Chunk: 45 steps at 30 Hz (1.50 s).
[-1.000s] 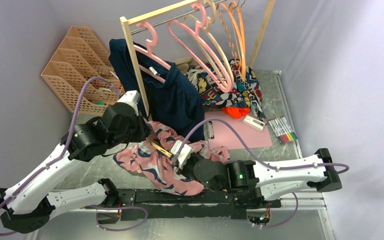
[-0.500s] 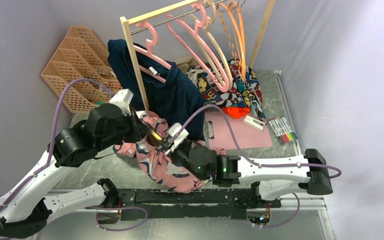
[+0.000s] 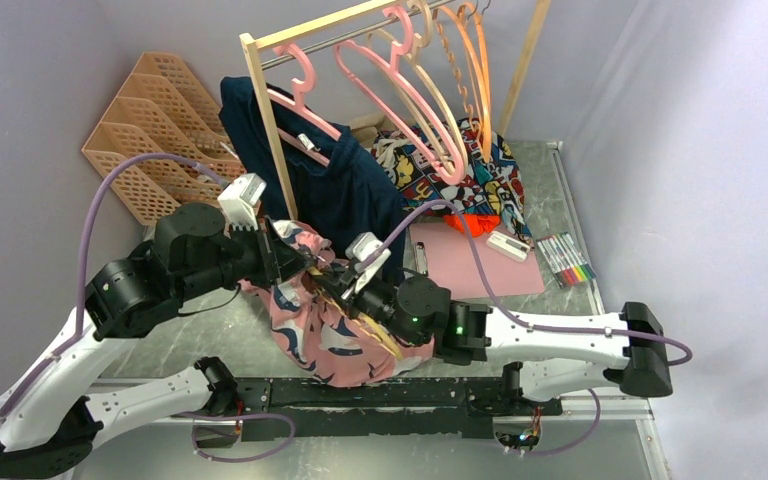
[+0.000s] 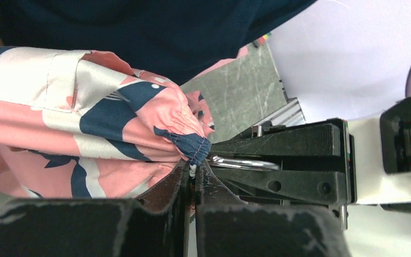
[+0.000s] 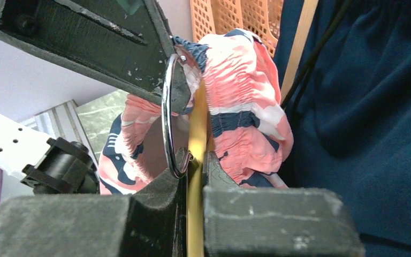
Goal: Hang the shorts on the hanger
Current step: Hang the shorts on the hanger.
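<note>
Aloft, the shorts hung in a bunch over the near middle of the surface. The lower folds drooped toward it; whether they touched it, the top view did not show. The elastic waistband was ruched around the hanger, whose pale yellow stem ran up through the gathered opening. The silver hook stood free just beside the bunched band.

Left jaws were clenched on a small pinch of the navy-stitched waistband edge. Right jaws were clenched on the yellow stem just below the hook, the wire loop lying against one finger. The two sets of jaws met almost nose to nose; touching or just apart, I could not tell.

Step in hand, as I judged it, was the threading — drawing the waistband over the hanger while the other arm held the hanger steady. It looked partly done. The cloth sat crowded near the hook rather than spread, and much of the hanger showed outside the fabric, though how far on it sat was unclear.

The next move would call for easing the band along the hanger, away from the hook, with the pinch let go and taken afresh and the stem not allowed to twist. The navy garment and the rack post stood close behind — little room that way.
</note>
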### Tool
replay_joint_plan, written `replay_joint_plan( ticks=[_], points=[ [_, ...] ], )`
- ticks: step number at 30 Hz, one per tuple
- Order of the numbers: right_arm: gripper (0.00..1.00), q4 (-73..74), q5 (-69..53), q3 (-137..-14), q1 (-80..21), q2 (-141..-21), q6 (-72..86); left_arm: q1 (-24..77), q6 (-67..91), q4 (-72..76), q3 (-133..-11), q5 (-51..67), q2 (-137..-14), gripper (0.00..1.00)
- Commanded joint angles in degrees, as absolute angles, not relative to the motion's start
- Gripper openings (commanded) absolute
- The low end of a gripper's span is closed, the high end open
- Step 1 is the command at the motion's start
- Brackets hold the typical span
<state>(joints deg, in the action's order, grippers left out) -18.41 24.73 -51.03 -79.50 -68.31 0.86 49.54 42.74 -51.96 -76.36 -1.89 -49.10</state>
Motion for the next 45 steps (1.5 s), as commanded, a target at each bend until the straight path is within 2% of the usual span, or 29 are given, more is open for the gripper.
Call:
replay_joint_plan(
  ticks=[1, 4, 6, 9, 14, 15, 16, 24, 34, 39, 45],
  points=[
    [0.0, -20.8, 24.5, -48.7, -78.6, -62.2, 1.3, 49.4, 42.8, -46.1, -77.9, 5.3, -47.9, 0.07],
    [0.0, -24.5, 19.5, -46.1, -77.5, -59.9, 2.6, 49.4, 42.1, -43.3, -75.5, 9.0, -48.1, 0.09],
    [0.0, -29.0, 17.4, -44.7, -77.5, -59.1, 3.0, 49.4, 41.4, -42.4, -74.7, 11.9, -49.3, 0.17],
    [0.0, -36.7, 15.2, -41.6, -77.5, -57.0, 3.2, 49.4, 41.2, -41.9, -74.8, 14.6, -50.3, 0.38],
    [0.0, -41.9, 11.9, -39.3, -77.5, -52.9, 4.6, 49.4, 40.6, -42.4, -77.5, 12.0, -47.1, 0.7],
    [0.0, -42.5, 11.5, -39.0, -77.5, -52.3, 5.0, 49.4, 40.5, -42.7, -78.3, 11.5, -46.6, 0.89],
    [0.0, -42.9, 11.0, -38.8, -77.5, -51.6, 5.3, 49.4, 40.4, -43.1, -79.1, 11.1, -46.2, 1.0],
    [0.0, -38.7, 9.7, -39.0, -77.4, -45.0, 6.3, 49.4, 37.7, -45.8, -84.8, 7.5, -42.5, 0.99],
    [0.0, -17.6, 10.8, -44.3, -77.5, -33.7, 4.3, 49.4, 34.3, -49.0, -83.4, -7.6, -31.0, 1.0],
    [0.0, -11.2, 11.6, -46.9, -77.4, -31.7, 4.3, 49.4, 31.1, -49.7, -81.0, -13.1, -28.0, 0.91],
    [0.0, -8.0, 9.9, -49.4, -77.5, -32.5, 5.5, 49.4, 24.4, -48.0, -80.1, -12.1, -31.9, 0.83]
  ],
)
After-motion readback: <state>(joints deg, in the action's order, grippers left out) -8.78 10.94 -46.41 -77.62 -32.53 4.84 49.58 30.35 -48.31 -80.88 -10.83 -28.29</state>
